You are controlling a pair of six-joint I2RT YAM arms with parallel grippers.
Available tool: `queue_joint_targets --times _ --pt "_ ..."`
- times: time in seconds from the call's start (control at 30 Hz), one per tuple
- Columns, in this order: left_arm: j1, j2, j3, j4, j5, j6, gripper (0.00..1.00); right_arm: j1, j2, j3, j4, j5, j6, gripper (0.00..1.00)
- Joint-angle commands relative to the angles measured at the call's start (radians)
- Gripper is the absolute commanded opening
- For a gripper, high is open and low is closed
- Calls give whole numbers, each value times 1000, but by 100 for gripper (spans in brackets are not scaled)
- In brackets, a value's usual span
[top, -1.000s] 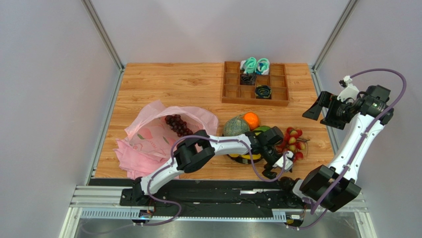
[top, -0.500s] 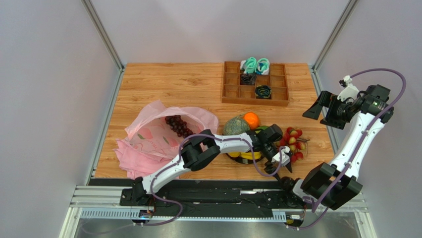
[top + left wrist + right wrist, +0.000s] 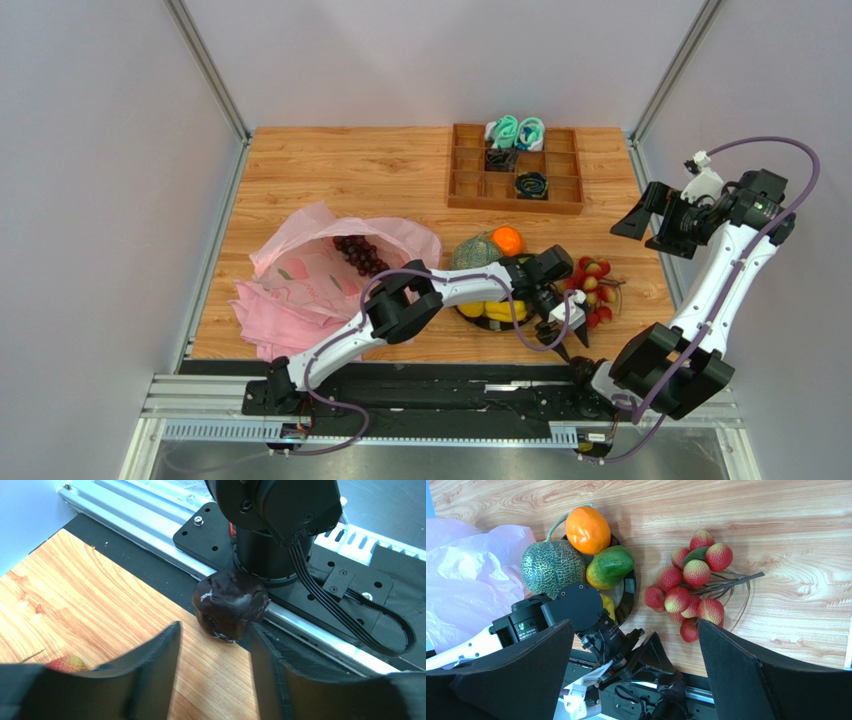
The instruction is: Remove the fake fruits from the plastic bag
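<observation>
The pink plastic bag [image 3: 320, 265] lies at the left with dark grapes [image 3: 360, 252] in its open mouth. Out of the bag are a netted melon [image 3: 551, 566], an orange [image 3: 587, 529], a green-orange fruit [image 3: 609, 566] and a yellow piece [image 3: 608, 605] on a black plate [image 3: 628, 587]. Red berries [image 3: 688, 587] lie on the wood to its right. A dark purple lumpy fruit [image 3: 230, 605] sits at the table's near edge against the right arm's base. My left gripper [image 3: 215, 630] is open, its fingertips just short of that fruit on either side. My right gripper [image 3: 631, 630] hangs high at the right, wide open and empty.
A wooden compartment tray [image 3: 515, 208] with teal and black items stands at the back. A folded pink cloth [image 3: 265, 325] lies under the bag's near side. The black base rail [image 3: 320, 605] and the right arm's base [image 3: 270, 555] sit right in front of the dark fruit.
My left gripper has shifted a little right toward the dark fruit at the table edge, and its jaws have narrowed. The right arm has stayed still.
</observation>
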Motion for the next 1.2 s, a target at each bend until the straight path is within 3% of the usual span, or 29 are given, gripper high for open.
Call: queue_joint_targets --times 0.0,0.23,0.33,0.4,0.43,0.53,0.7,0.8,0.97,1.03,1.17 --pt "-10 -27 5 -68 50 106 71 -5 -12 18 -148 -44 -33 100" --pt "-18 -59 -51 -71 18 172 99 -5 40 79 -162 15 -76 100" --pt "-11 -47 -25 -84 47 109 99 -5 64 100 -162 -2 -67 99" --pt "1 -38 -61 48 120 13 98 -5 70 114 -161 1 -58 99" --pt "7 -39 -84 188 131 -99 98 -5 70 122 -167 1 -59 99" --pt "10 -45 -143 329 142 -222 98 -5 66 111 -167 0 -64 100" --pt "18 -22 -127 395 190 -276 81 -5 73 76 -155 -17 -62 99" --pt "21 -13 -117 387 233 -275 76 -5 78 84 -155 -8 -70 99" --pt "22 -45 -152 445 272 -308 78 -5 84 85 -159 -5 -82 99" --pt "9 -48 -147 511 291 -409 84 -5 89 88 -159 -5 -82 99" --pt "9 -44 -144 518 296 -437 83 -5 93 113 -164 -9 -82 99"
